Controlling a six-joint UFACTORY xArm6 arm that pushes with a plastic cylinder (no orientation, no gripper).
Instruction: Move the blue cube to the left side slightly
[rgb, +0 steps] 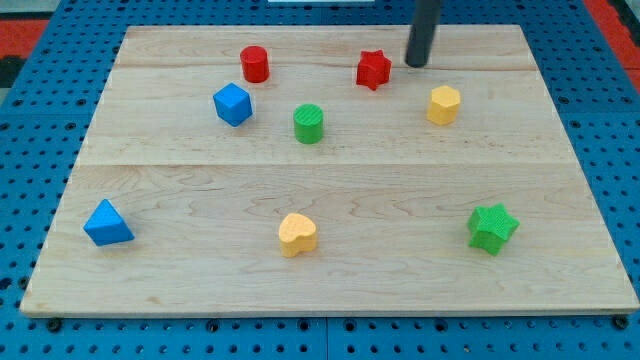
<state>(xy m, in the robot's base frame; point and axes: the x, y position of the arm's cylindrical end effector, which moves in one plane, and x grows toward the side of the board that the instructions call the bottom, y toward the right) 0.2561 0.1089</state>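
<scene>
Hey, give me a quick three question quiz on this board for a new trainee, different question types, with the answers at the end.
1. True or false: my tip touches the blue cube.
2. Which block is nearest my tip? A) red star B) green cylinder C) yellow heart
3. Fill in: the green star sits near the view's bottom ____.

Key: 1 false, it is well apart, toward the view's right. 2 A. 3 right.

You see a pale wooden table filling the frame, lying on blue pegboard; red shows at both upper corners.
</scene>
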